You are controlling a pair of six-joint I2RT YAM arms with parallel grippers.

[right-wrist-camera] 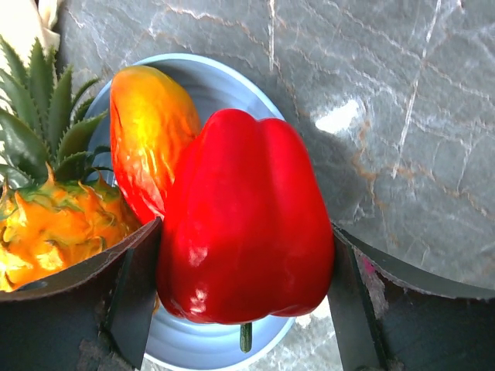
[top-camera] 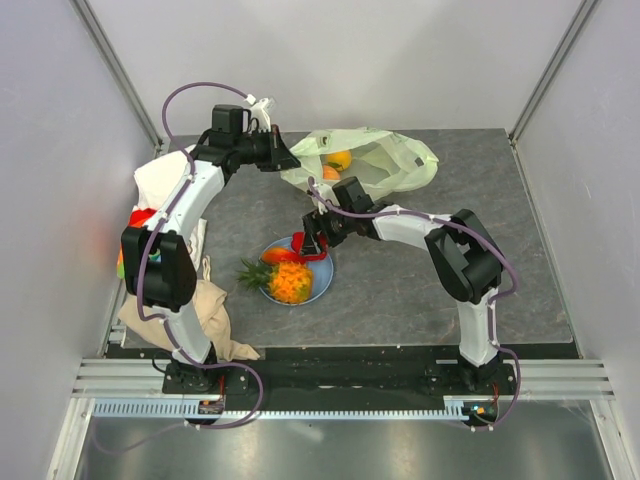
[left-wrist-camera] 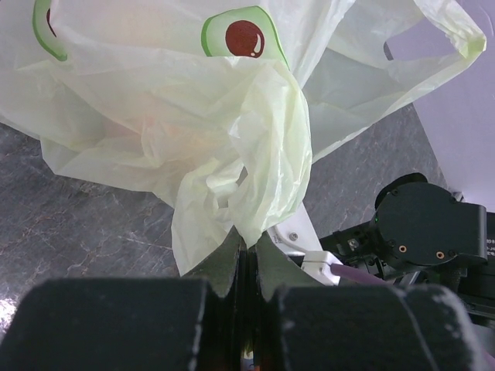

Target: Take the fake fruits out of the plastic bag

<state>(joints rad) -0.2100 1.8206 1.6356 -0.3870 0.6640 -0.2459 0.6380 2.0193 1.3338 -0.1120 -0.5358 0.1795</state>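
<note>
The pale yellow-green plastic bag (top-camera: 385, 160) lies at the back of the table with two orange-yellow fruits (top-camera: 337, 163) showing inside. My left gripper (top-camera: 285, 157) is shut on a bunched fold of the bag (left-wrist-camera: 232, 139), its tips (left-wrist-camera: 247, 238) pinching the film. My right gripper (top-camera: 311, 246) hangs low over the light-blue plate (top-camera: 325, 278). Its jaws (right-wrist-camera: 246, 229) are closed on a glossy red pepper (right-wrist-camera: 246, 224), which touches both fingers. On the plate (right-wrist-camera: 224, 81) lie an orange pineapple (right-wrist-camera: 54, 228) with a green crown and a red-yellow fruit (right-wrist-camera: 147, 135).
A beige cloth (top-camera: 205, 310) lies at the front left by the left arm's base. A white cloth (top-camera: 165, 180) sits at the left edge with something red and orange (top-camera: 140, 218) beside it. The right arm's wrist (left-wrist-camera: 421, 232) is close under the bag.
</note>
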